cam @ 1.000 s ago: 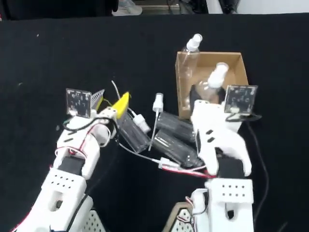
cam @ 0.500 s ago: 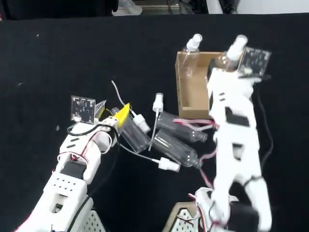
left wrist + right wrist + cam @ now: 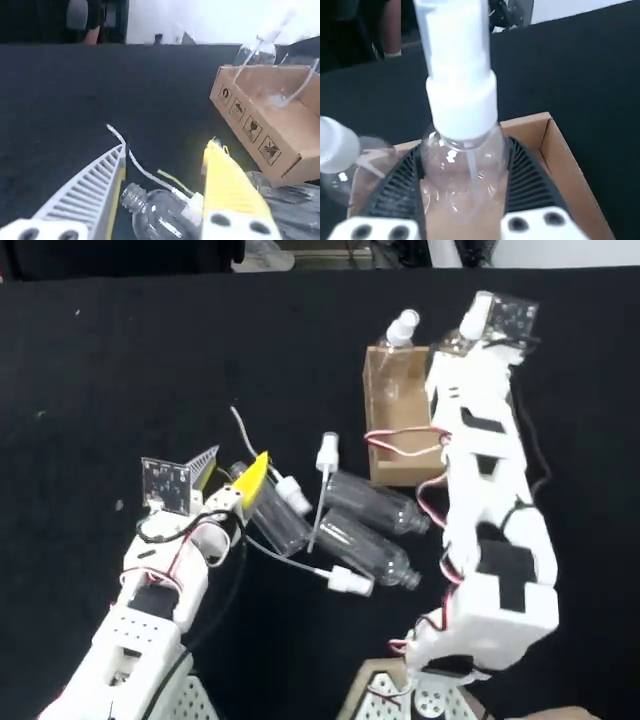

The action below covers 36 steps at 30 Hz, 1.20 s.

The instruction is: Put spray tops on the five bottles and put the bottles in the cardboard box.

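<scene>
High view:
- Left gripper point(image 3: 238, 447), one yellow finger and one grey ribbed one, is low over the black table point(image 3: 120, 360). Its jaws are spread, nothing gripped.
- An uncapped clear plastic bottle point(image 3: 275, 520) lies on its side just beyond it.
- A loose white spray top point(image 3: 291, 491) lies beside that bottle.
- A second loose spray top point(image 3: 327, 452) and a third loose spray top point(image 3: 350, 582) lie near, dip tubes trailing.
- An upper lying bottle point(image 3: 375, 500) and a lower lying bottle point(image 3: 365, 552) rest side by side, close to the brown cardboard box point(image 3: 385, 425).
- A capped clear bottle point(image 3: 400, 335) stands in the box's far corner.
- Right gripper point(image 3: 457, 345) is over the box.

Left wrist view:
- Left gripper point(image 3: 167, 147) is wide apart, fingers either side of the open neck of the uncapped clear plastic bottle point(image 3: 150, 212).
- Loose white spray top point(image 3: 192, 202) is by the neck.
- Brown cardboard box point(image 3: 260, 130) is beyond.

Right wrist view:
- Right gripper point(image 3: 465, 150) has its black jaws clamped on an upright clear bottle with white spray top point(image 3: 462, 100), within the brown cardboard box point(image 3: 565, 160) walls.
- Whether the base touches the floor, I cannot tell.
- Capped clear bottle point(image 3: 335, 147) is beside.
</scene>
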Tool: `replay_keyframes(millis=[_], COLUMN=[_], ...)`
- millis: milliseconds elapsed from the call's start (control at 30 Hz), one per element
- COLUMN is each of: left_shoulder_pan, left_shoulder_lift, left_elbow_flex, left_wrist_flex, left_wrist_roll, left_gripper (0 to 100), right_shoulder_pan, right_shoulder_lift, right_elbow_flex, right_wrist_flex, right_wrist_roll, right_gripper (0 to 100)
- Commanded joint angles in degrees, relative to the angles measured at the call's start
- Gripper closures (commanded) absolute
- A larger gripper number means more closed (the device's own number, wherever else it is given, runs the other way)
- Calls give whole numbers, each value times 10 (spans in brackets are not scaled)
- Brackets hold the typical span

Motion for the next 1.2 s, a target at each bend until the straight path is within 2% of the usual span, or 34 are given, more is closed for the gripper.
replay_keyframes(millis=[0, 133, 233, 1167], left_shoulder_pan=[8, 9, 9, 9], left_shoulder_lift=[-7, -7, -7, -7], left_elbow_flex=[2, 2, 2, 2], left_wrist_flex=[-18, -18, -18, -18], left_wrist_roll=[-5, -5, -5, -5], left_gripper=[758, 758, 758, 758], right_shoulder_pan=[-8, -16, -20, -28], right_shoulder_lift=[5, 23, 40, 75], right_elbow_flex=[-31, -25, -25, -15], right_wrist_flex=[-55, -86, -96, -120], right_wrist_roll=[8, 55, 63, 64], right_gripper=[988, 988, 988, 987])
